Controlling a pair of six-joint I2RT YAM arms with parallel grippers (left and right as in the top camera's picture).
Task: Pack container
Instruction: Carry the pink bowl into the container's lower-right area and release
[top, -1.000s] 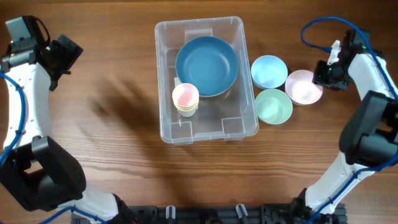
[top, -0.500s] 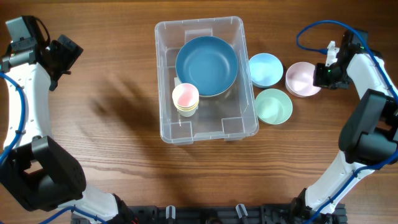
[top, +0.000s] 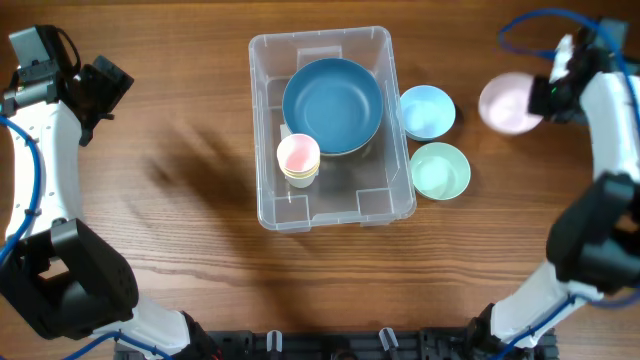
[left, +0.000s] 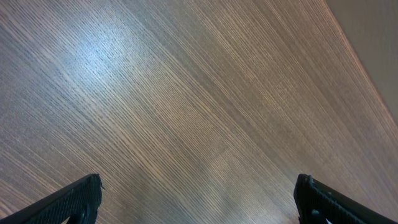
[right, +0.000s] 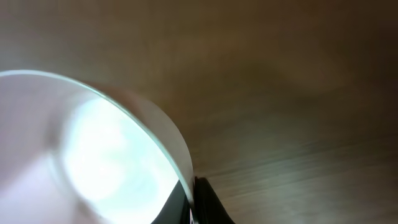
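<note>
While right hand (top: 547, 97) pinches pink bowl (top: 508, 102) | left hand (top: 106, 84) spread wide

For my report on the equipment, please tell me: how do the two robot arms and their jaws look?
Both the left arm and the right arm have white, rounded link shells joined by bulky black joint housings. A thin blue cable loops along each arm. The jaws are black; the left wrist view shows flat, matte tips. I can read no markings.
</note>
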